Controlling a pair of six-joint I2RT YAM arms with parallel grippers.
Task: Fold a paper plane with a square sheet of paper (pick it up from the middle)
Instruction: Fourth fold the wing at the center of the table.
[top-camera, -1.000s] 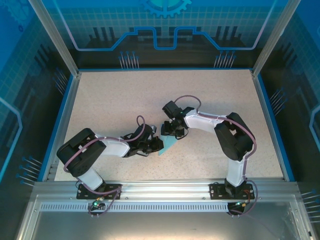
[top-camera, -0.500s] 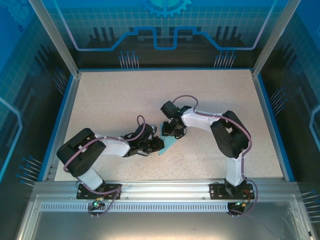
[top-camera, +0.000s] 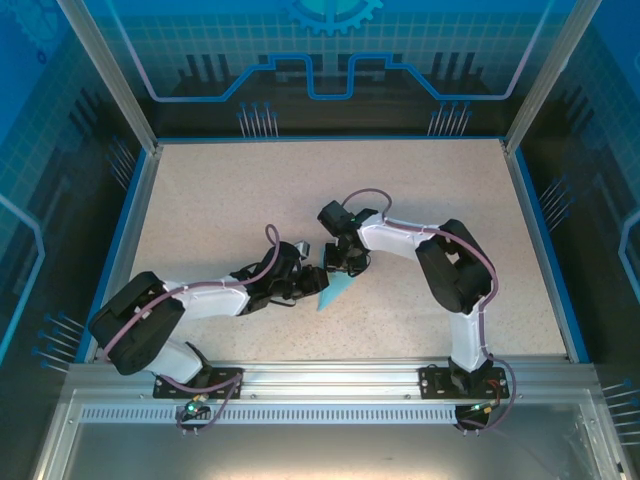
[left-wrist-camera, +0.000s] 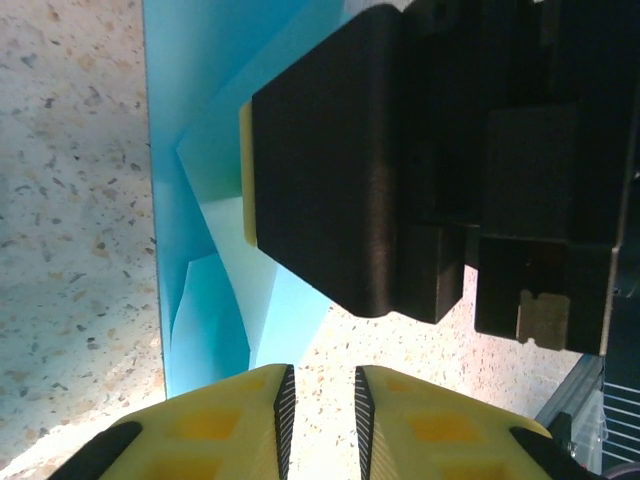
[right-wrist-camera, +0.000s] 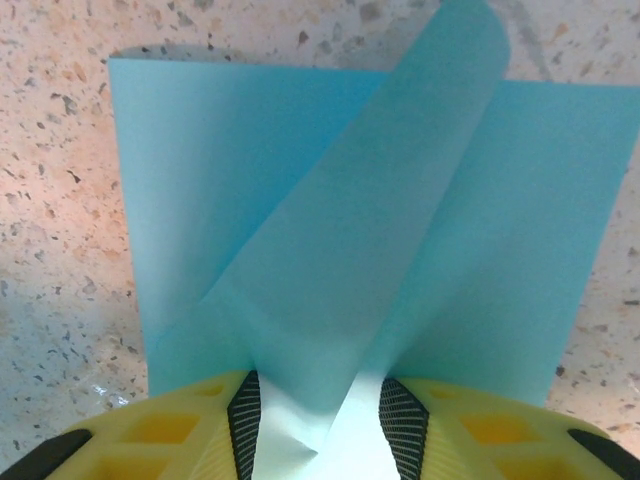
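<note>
The square sheet of paper (top-camera: 337, 291) lies partly folded near the table's middle, light blue, with a point toward the near edge. In the right wrist view a flap of the sheet (right-wrist-camera: 330, 220) rises off the flat part and runs between the yellow fingers of my right gripper (right-wrist-camera: 318, 405), whose jaws stand apart around it. My left gripper (left-wrist-camera: 320, 390) sits just left of the sheet (left-wrist-camera: 195, 150), jaws a little apart with only bare table between them. From above, the left gripper (top-camera: 306, 283) and the right gripper (top-camera: 338, 264) nearly meet over the sheet's left edge.
The speckled table (top-camera: 220, 200) is walled by blue rails and aluminium posts. The right gripper's black body (left-wrist-camera: 340, 170) hangs close in front of the left wrist camera. Both arms' bases (top-camera: 200, 383) sit at the near edge.
My left gripper has opened a little, letting go of the sheet, and the left arm has lifted a little. The right gripper has hardly moved.
</note>
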